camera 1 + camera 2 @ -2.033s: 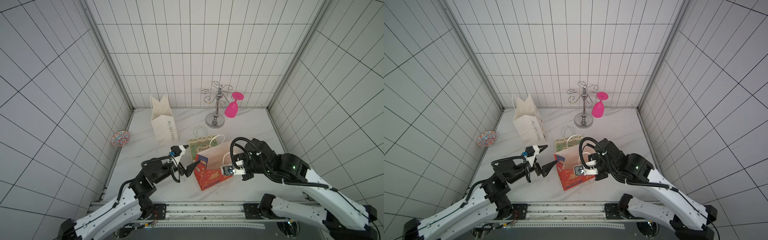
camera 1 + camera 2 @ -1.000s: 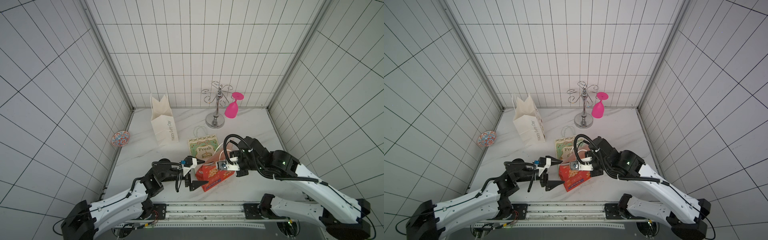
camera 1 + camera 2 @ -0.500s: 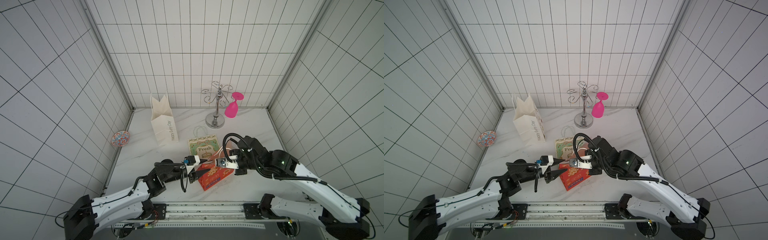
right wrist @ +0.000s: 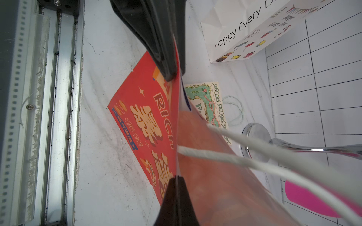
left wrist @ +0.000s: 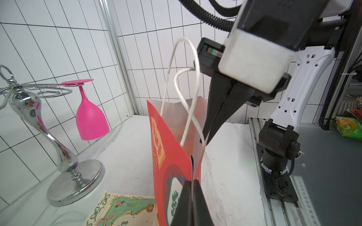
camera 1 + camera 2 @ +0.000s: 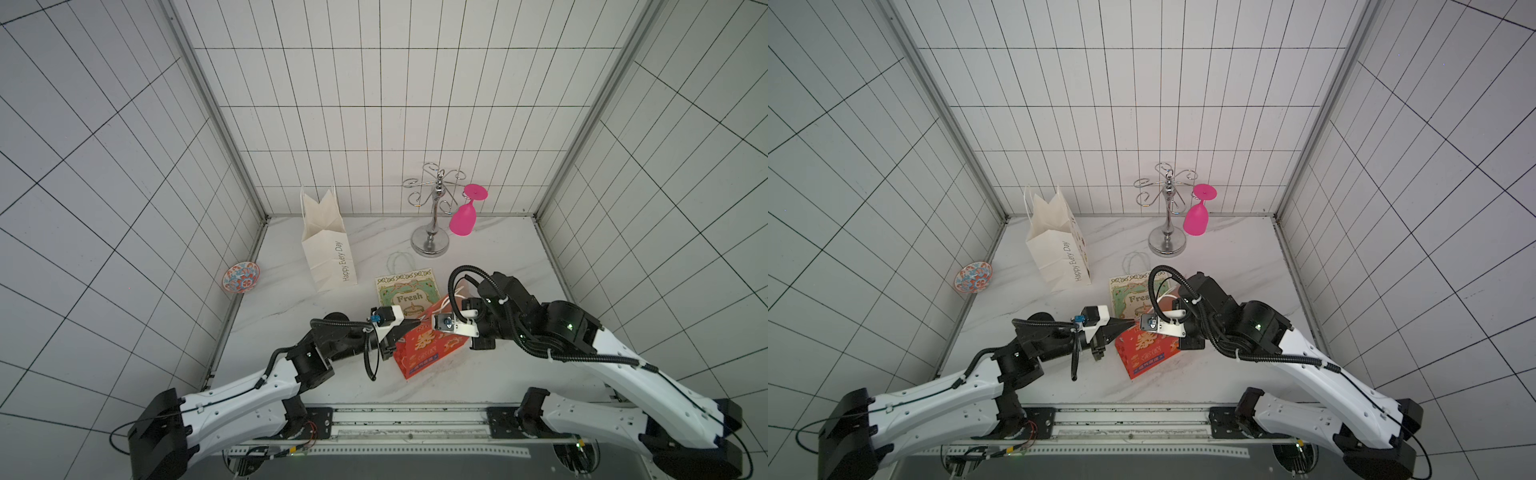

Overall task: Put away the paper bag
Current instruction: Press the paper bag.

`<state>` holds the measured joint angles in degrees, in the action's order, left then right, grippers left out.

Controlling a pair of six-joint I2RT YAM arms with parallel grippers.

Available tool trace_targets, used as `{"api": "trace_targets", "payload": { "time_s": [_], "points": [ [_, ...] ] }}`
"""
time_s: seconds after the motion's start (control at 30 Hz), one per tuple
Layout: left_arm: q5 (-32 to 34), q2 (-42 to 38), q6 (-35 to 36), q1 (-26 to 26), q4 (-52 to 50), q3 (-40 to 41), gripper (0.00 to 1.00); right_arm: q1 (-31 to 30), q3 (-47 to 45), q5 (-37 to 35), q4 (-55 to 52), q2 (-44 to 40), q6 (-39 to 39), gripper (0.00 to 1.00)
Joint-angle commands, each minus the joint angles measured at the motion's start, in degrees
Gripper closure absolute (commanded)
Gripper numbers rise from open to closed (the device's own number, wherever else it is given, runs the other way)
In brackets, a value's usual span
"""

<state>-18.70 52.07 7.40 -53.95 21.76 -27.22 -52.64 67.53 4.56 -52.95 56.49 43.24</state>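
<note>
In both top views the red paper bag (image 6: pixel 424 353) is found near the front edge of the counter (image 6: pixel 291 299), at about 6 o'clock. It is leaning with its printed face up and its mouth drawn narrow, where two seconds ago it was standing open. The flat green bag (image 6: pixel 405 291) lies just beyond it at 12 o'clock, and the white bag (image 6: pixel 328 257) stands well apart at 11 o'clock. The left gripper (image 6: pixel 417 323), spread wide beside the bag a second ago, is now closed on the bag's upper rim from 9 o'clock. In the left wrist view this is confirmed: the left fingers (image 5: pixel 184 201) are pressed together with the paper edge pinched between them. There the right gripper (image 5: pixel 205 139) is seen narrowed onto the far end of the same rim. In the right wrist view the right fingers (image 4: pixel 168 201) are shown nearly together with the thin rim caught between them; whether that hold is being eased cannot be told. With both ends of the rim pinched, the bag is judged ready to be flattened and laid away.
</note>
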Motion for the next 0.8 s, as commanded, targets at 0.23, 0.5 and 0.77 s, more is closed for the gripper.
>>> {"api": "trace_targets", "payload": {
  "time_s": [0.23, 0.5, 0.77],
  "points": [
    [-16.01, -0.94, 3.10, 12.37, -12.24, -8.42, 1.00, -0.53, 12.36, 4.49, -5.86, -7.64, -12.78, 0.08],
    [-37.90, -1.52, 0.88, 29.62, -13.91, -10.55, 1.00, -0.53, 1.62, -7.24, 3.88, -17.15, -30.29, 0.08],
    [-46.67, 1.41, -5.77, 36.77, -3.11, -9.53, 1.00, 3.09, -9.61, -6.48, 15.84, -12.92, -40.28, 0.01]
  ]
}}
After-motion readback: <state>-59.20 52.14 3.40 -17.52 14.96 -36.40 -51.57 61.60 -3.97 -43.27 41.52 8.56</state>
